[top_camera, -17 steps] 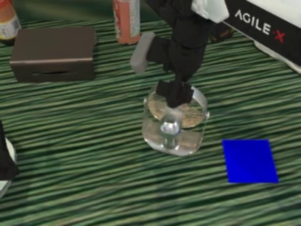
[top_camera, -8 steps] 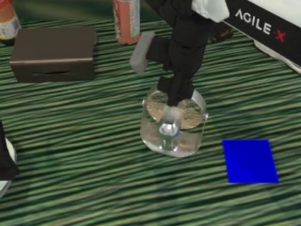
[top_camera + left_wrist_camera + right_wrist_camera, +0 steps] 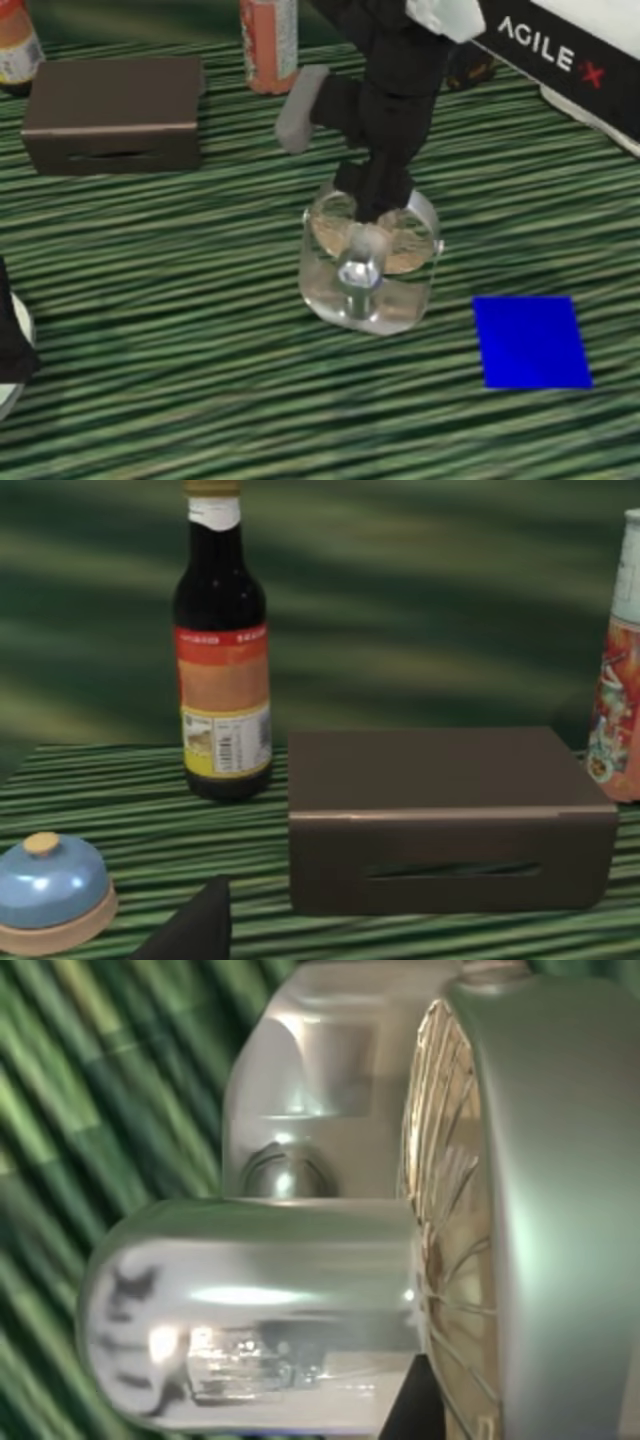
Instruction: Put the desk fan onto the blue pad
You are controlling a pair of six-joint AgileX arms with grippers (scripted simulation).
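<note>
The desk fan (image 3: 368, 268) stands on the green striped cloth at the table's middle, a silver ring with a tan grille and a chrome hub (image 3: 250, 1310). My right gripper (image 3: 375, 212) comes down from above and is shut on the top of the fan's ring. One dark finger (image 3: 412, 1405) sits against the grille beside the hub; the other is hidden behind the ring. The blue pad (image 3: 530, 340) lies flat to the fan's right, bare and apart from it. My left gripper (image 3: 8, 350) is parked at the table's left edge, open, with one finger (image 3: 195, 928) showing.
A brown box (image 3: 112, 112) stands at the back left, with a dark sauce bottle (image 3: 222, 660) behind it. An orange-labelled bottle (image 3: 268, 40) stands behind the fan. A blue bell (image 3: 50, 890) is near the left gripper. My black AgileX right arm fills the back right.
The right gripper's fingers have drawn in onto the fan's ring. The fan has shifted a little to the left. The left arm has not moved.
</note>
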